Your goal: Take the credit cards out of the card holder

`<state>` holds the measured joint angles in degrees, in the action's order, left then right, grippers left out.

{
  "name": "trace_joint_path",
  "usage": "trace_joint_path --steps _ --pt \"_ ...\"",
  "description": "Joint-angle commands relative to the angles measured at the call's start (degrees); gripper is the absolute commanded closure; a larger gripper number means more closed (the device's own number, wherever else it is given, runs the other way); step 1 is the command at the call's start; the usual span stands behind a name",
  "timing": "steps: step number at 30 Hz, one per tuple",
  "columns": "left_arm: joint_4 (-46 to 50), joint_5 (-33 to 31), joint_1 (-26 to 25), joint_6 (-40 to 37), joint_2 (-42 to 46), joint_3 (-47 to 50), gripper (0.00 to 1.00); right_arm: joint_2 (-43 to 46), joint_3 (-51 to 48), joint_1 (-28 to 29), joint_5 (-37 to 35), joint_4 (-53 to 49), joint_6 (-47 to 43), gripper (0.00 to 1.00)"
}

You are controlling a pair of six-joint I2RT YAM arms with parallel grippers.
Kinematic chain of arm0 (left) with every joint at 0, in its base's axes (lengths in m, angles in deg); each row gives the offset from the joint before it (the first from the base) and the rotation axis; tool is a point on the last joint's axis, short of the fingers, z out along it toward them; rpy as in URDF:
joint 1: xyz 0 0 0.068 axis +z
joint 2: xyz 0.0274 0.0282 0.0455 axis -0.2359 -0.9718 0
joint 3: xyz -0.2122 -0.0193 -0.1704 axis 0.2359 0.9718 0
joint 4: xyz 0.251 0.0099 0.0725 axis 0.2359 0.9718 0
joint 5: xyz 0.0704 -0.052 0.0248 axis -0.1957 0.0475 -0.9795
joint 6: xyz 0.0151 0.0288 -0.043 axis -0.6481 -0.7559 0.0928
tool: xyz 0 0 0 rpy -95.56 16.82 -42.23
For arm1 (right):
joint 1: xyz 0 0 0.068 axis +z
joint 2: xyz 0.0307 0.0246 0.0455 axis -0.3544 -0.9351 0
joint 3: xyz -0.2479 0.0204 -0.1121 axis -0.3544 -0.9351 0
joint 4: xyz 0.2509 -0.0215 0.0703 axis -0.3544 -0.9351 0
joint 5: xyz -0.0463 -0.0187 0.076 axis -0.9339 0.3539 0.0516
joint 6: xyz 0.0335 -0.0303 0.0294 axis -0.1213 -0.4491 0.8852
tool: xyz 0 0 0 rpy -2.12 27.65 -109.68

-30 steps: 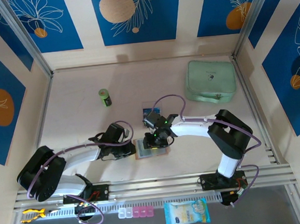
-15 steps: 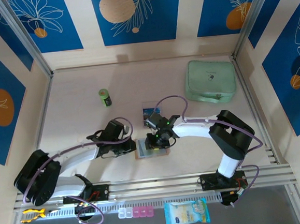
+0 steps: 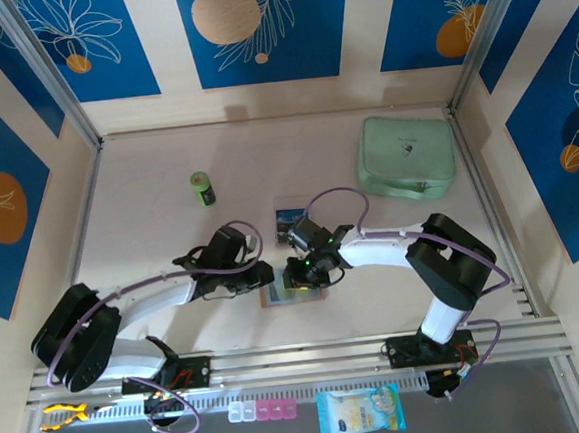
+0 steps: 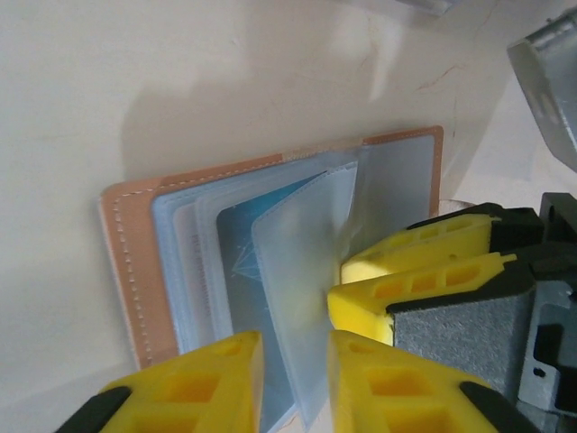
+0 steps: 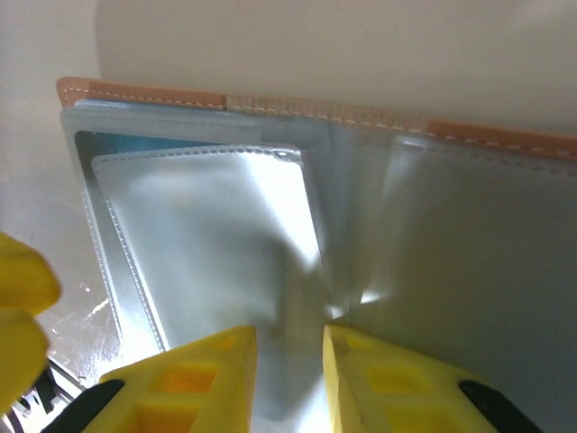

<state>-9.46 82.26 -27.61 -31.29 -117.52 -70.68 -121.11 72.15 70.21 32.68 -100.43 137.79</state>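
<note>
Card holder (image 4: 135, 262) lies open and flat on the table (image 3: 171, 246) between my 2 grippers, tan leather down and clear pockets up; from the top view it reads wider from side to side than from near to far. My left gripper (image 4: 295, 379) sits at the holder's left edge with its fingers a narrow way apart, clamped on nothing, and 1 raised pocket leaf (image 4: 302, 271) stands in the gap between them. My right gripper (image 5: 290, 379) is over the holder's right half, fingers also slightly apart and gripping nothing I can see; whether the tips touch the plastic I cannot tell. What the coming move turns on is 1 blue credit card (image 4: 236, 271) tucked in a pocket just on the left-gripper side of that leaf, its long axis roughly in line with my left fingers, so I judge my left arm the nearer one. The left wrist view gives me the card's blue print through the plastic, whereas the right wrist view gives mostly glare on the pockets, so I cannot tell from it what they hold. The top view adds 1 loose card (image 3: 293, 217) on the table beyond the holder's far edge, apart from it.
</note>
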Motion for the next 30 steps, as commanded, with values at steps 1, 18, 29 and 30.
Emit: trace_joint_path --steps 1,18,29,30 --pt "-2.2 1.3 -1.2 0.9 -2.1 -2.1 0.71 1.3 -1.6 -0.5 1.5 0.2 1.4 0.74" --pt "-3.3 -0.2 -2.0 2.2 -5.3 -1.7 0.70 2.7 -6.5 -2.5 6.0 7.4 4.5 0.76" --pt "-5.7 1.0 -3.0 3.3 -7.1 -2.5 0.73 6.5 -7.2 -2.6 5.4 6.8 5.1 0.76" --pt "-5.5 1.0 -3.0 3.4 -6.8 -2.6 0.73 7.5 -7.1 -2.5 4.9 6.2 5.1 0.74"
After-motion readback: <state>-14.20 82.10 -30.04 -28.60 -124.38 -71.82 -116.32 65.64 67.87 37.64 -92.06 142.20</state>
